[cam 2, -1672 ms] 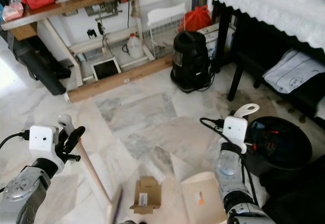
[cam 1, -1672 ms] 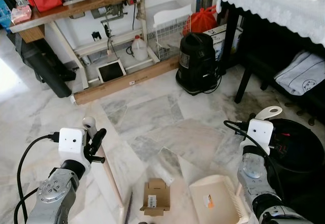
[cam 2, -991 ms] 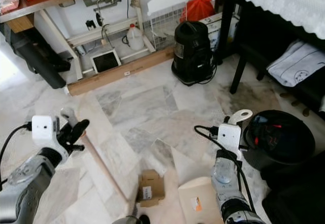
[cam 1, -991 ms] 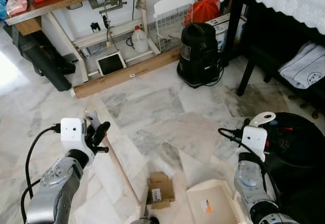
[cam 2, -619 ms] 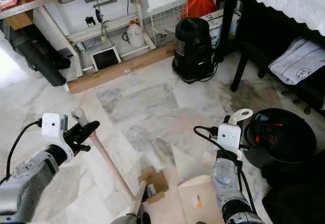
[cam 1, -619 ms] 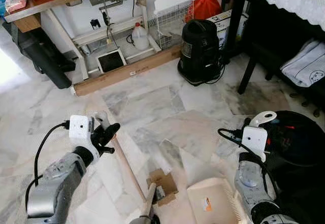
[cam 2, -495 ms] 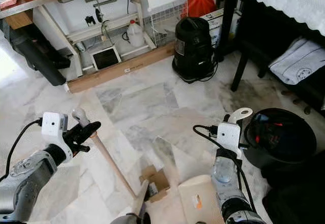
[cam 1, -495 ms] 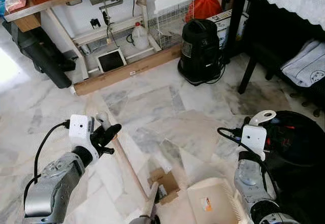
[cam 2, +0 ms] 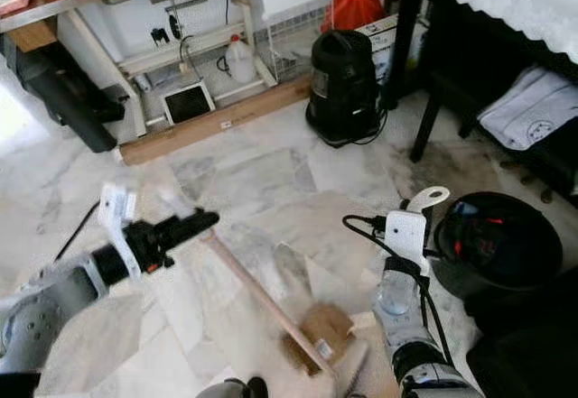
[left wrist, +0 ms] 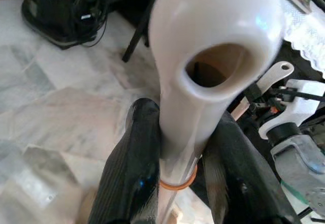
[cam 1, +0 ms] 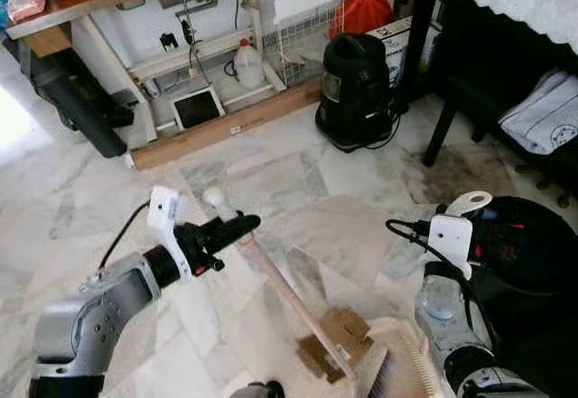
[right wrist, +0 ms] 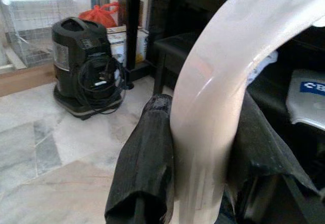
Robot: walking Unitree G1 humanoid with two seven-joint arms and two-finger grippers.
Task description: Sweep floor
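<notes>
Left gripper (cam 1: 237,226) is clamping your broom (cam 1: 298,303) top | right gripper (right wrist: 203,148) is gripping dustpan handle (cam 1: 471,203) | cardboard (cam 1: 336,337) is lying near-centre at dustpan | light, stiff: keep holding high.

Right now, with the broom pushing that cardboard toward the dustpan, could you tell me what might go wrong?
The flattened cardboard sits at the dustpan's lip, not inside; it may ride over the edge or jam there. The left gripper holds the broom only near its white top end, so the long handle could twist or slip. The black bin stands close beside the right gripper, so a wide stroke might knock it.
</notes>
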